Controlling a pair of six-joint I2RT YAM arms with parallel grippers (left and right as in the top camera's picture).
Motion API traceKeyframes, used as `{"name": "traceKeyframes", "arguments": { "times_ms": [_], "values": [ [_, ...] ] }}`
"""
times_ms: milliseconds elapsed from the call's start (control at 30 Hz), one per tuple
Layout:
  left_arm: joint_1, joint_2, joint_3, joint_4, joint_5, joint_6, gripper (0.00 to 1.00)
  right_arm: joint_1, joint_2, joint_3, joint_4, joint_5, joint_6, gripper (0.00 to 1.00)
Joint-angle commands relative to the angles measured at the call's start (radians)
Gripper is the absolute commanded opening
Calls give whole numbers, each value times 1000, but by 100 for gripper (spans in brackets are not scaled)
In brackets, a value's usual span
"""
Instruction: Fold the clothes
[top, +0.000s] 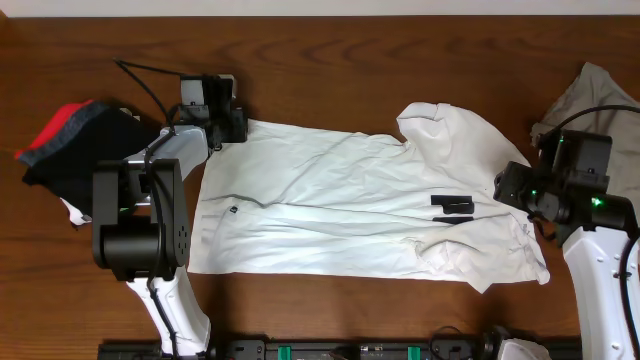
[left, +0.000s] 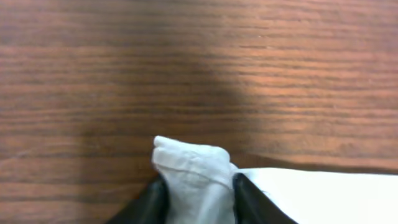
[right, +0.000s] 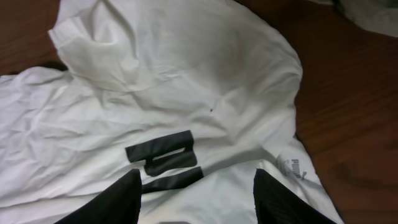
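The white T-shirt (top: 350, 205) lies spread across the middle of the table, its black lettering (top: 452, 207) partly showing near the right end. My left gripper (top: 232, 122) is closing on the shirt's far left corner; the left wrist view shows that bunched white corner (left: 193, 168) between the black fingers (left: 198, 196). My right gripper (top: 515, 188) is open above the shirt's right end; the right wrist view shows the shirt (right: 174, 93), its lettering (right: 163, 152) and the spread fingers (right: 196, 199). A black and red garment (top: 75, 140) lies at far left. A khaki-grey garment (top: 595, 100) lies at far right.
The wooden table (top: 330, 60) runs bare along the back. The left arm's elbow is beside the shirt's left edge. The right arm (top: 600, 260) stands at the right front. A small PUMA label (right: 293, 167) shows near the shirt's right end.
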Motion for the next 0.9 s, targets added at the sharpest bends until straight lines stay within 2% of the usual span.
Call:
{"name": "traceKeyframes", "arguments": {
  "times_ms": [0, 267, 467, 533, 600, 700, 867],
  "values": [
    [5, -4, 8, -14, 6, -14, 29, 7, 16, -5, 0, 42, -11, 56],
    [5, -48, 8, -68, 5, -18, 27, 6, 53, -5, 64, 79, -11, 57],
    [5, -55, 8, -145, 5, -18, 25, 6, 127, -5, 218, 105, -16, 56],
    [5, -55, 8, -161, 5, -21, 24, 6, 178, -5, 286, 105, -23, 58],
    [5, -58, 8, -174, 5, -21, 24, 6, 251, -5, 377, 97, -38, 70],
    [5, -62, 8, -193, 5, -22, 24, 6, 347, -5, 498, 55, -125, 79],
    [5, -62, 8, -224, 5, -22, 24, 6, 482, -5, 649, 39, -239, 85]
  ]
}}
